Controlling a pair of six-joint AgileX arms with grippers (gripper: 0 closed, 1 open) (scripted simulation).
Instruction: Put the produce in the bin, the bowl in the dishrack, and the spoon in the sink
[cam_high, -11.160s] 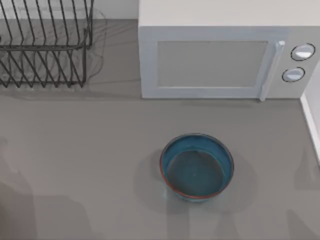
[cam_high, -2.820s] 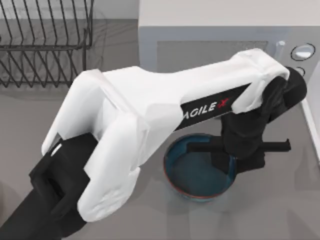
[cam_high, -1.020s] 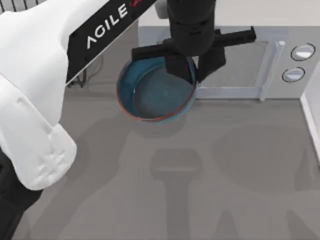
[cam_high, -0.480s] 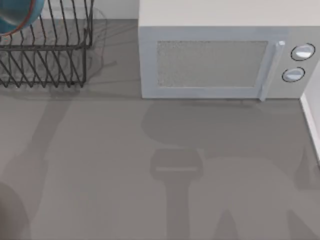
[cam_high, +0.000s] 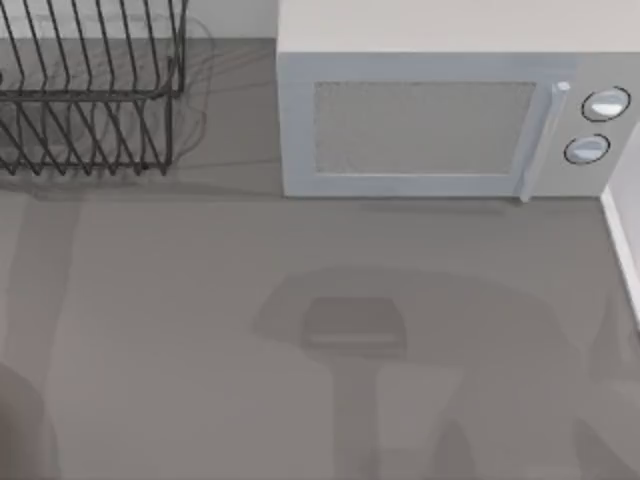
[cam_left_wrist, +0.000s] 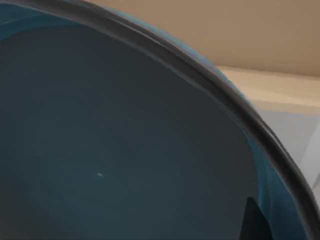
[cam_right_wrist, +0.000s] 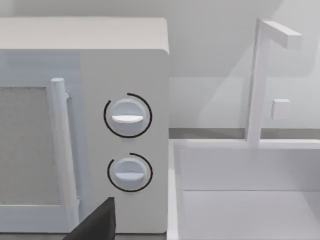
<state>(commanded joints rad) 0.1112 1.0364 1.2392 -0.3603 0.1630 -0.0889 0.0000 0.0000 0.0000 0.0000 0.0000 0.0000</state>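
**Left gripper holds the bowl; the rack lies at the table's far left**

Left wrist view: the left gripper (cam_left_wrist: 251, 224) appears to be clamped on the bowl (cam_left_wrist: 115, 145). One dark fingertip (cam_left_wrist: 250, 220) lies against the wall just under the rim. The bowl sits right up against the gripper with its open mouth facing the camera. Being round, it has no long axis to line up. Wall shows behind it, so it seems to be off the table.

Top view: the dishrack (cam_high: 95, 95) stands in the far-left corner, left of the microwave (cam_high: 440, 110). Its rows of bars run across towards the left edge. It is on the left arm's side, so that arm is the nearer one.

Right wrist view: the right gripper (cam_right_wrist: 97, 225) hangs parked facing the microwave's knobs, with the sink (cam_right_wrist: 250, 170) beside them. Whether its grip is wide or closed cannot be told.
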